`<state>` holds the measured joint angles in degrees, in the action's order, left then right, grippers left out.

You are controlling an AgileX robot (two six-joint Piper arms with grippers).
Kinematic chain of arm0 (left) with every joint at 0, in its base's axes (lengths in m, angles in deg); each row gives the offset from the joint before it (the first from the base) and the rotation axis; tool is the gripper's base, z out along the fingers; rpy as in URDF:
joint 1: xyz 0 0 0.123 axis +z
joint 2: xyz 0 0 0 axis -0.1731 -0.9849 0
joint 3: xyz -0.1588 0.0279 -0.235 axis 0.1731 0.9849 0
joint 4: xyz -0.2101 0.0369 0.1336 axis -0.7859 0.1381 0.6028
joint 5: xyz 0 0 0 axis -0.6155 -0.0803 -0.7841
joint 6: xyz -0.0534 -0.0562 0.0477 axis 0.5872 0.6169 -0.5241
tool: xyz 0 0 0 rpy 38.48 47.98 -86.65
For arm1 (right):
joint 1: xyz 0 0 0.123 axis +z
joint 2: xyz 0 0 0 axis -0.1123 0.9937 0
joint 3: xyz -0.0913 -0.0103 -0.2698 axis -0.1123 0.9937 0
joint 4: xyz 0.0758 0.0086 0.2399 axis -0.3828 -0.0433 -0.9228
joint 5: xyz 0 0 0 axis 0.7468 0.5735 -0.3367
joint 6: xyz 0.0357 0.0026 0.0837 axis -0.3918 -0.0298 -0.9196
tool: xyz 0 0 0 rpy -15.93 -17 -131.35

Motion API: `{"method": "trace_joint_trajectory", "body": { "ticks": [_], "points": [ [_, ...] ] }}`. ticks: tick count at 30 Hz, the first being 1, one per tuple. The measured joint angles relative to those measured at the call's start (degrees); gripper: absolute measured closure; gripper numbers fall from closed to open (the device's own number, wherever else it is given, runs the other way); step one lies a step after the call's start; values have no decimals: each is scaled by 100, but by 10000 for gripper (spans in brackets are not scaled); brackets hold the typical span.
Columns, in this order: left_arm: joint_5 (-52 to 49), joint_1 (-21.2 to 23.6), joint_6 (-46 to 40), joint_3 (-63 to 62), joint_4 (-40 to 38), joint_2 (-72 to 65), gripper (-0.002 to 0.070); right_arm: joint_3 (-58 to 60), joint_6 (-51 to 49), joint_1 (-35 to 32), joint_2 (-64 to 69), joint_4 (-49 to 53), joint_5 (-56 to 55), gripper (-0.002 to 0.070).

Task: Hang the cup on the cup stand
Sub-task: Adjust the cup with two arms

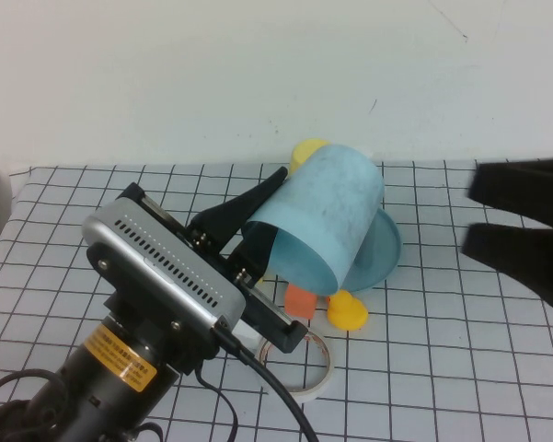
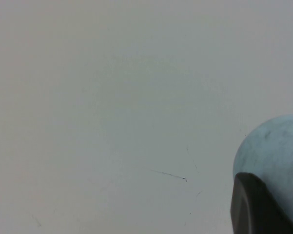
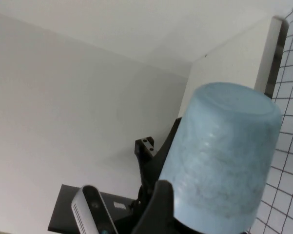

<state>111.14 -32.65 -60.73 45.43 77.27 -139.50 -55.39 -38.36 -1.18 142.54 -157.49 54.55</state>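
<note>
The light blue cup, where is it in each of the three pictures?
High view: the cup is in the middle, tilted, held at its rim by the left end effector, above the cup stand.
Left wrist view: lower right corner.
Right wrist view: centre right, base up.
Shared landmark: the left end effector's black finger on the cup.

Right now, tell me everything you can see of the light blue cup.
The cup is a light blue, tapered, handleless tumbler, plastic-looking with a faintly mottled surface. It is held off the table, tilted, closed base up toward the wall and open mouth down toward the robot. The left gripper is shut on its rim, one finger outside the wall, one inside. It hangs over the teal cup stand. The right gripper stands open to its right, apart from it.
</note>
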Motion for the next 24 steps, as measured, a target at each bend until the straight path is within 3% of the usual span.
{"method": "trace_joint_trajectory", "body": {
  "ticks": [9,24],
  "points": [
    [0,0,11,0,-42,0,661,-892,0,861,930,0,-568,-17],
    [0,0,11,0,-147,0,661,-1481,0,1683,1628,0,-1076,-17]
  ]
}}
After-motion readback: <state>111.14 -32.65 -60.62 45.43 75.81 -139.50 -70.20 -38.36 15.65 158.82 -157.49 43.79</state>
